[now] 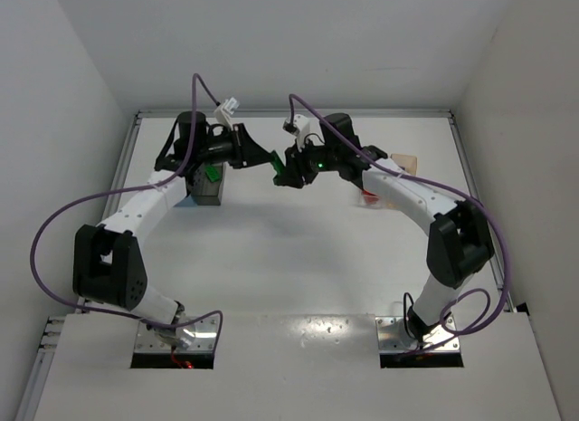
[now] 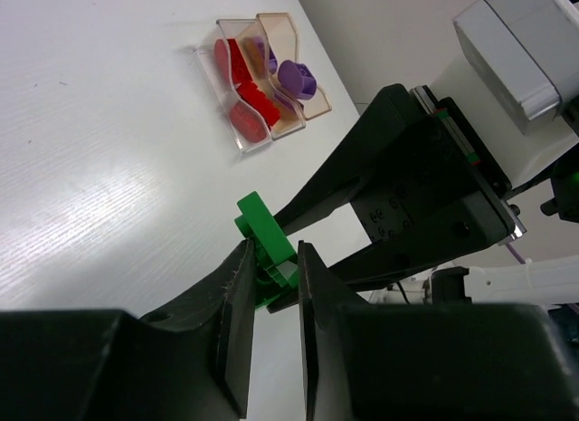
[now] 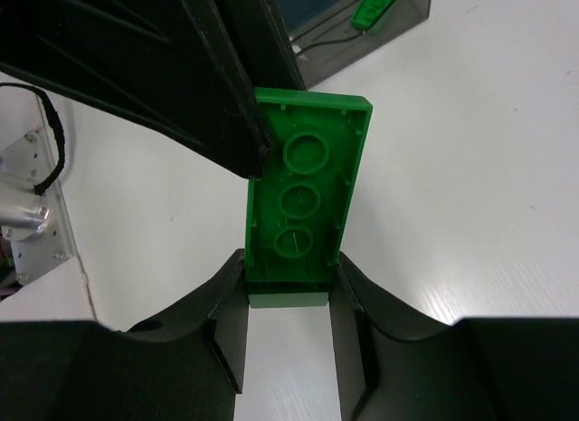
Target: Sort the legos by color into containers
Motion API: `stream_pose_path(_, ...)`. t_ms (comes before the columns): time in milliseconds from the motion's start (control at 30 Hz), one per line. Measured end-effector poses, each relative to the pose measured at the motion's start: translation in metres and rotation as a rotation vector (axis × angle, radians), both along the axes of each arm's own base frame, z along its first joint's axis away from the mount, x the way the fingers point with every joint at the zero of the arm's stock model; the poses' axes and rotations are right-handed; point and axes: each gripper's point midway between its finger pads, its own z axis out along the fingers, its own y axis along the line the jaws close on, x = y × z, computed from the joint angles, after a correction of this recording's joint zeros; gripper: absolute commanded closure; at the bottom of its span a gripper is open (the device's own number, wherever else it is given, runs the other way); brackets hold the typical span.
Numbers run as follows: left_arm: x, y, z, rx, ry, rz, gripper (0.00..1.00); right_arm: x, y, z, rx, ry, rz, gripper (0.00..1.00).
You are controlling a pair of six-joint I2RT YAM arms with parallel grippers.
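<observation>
1. From above, your left gripper (image 1: 270,158) and right gripper (image 1: 289,174) meet in mid-air over the back of the table (image 1: 289,258). A green lego (image 1: 281,171) sits between them. The dark grey bin (image 1: 210,193) stands under the left arm.
2. At the left wrist, your fingers (image 2: 237,294) are narrowed onto the green lego's edge. Well beyond, red legos (image 2: 244,86) fill the clear bin (image 2: 210,68) and purple legos (image 2: 294,77) the tan bin (image 2: 318,100).
3. At the right wrist, your fingers (image 3: 348,299) clamp the green lego's near end while a left finger touches its far corner. I judge this a hand-over or a pull-apart. Next, free one side cleanly, then carry the green lego to the dark grey bin, where a green piece (image 3: 380,4) already lies.
</observation>
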Motion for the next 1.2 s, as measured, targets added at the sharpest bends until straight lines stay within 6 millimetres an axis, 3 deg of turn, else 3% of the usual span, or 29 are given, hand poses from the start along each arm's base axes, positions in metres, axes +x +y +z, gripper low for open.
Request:
stream_pose_path(367, 0.004, 0.029, 0.011, -0.071, 0.060, 0.028, 0.87, 0.007, 0.015, 0.016, 0.055, -0.093, 0.019, 0.89)
stream_pose_path(400, 0.009, 0.035, 0.013, -0.068, 0.044, 0.054, 0.87, 0.005, 0.015, 0.016, 0.052, -0.089, 0.021, 0.88)
stream_pose_path(600, 0.052, 0.119, 0.039, -0.063, -0.090, 0.334, 0.88, -0.011, -0.002, -0.011, -0.018, 0.024, 0.012, 0.86)
stream_pose_path(733, 0.053, 0.121, 0.045, -0.065, -0.110, 0.345, 0.88, -0.014, -0.004, -0.015, -0.029, 0.042, 0.011, 0.90)
stream_pose_path(933, 0.050, 0.126, 0.025, 0.041, -0.099, 0.372, 0.88, -0.015, -0.004, -0.017, -0.033, 0.049, 0.012, 0.90)
stream_pose_path(1200, 0.048, 0.172, -0.021, 0.377, -0.056, 0.590, 0.87, -0.014, -0.006, -0.017, -0.033, 0.052, 0.006, 0.90)
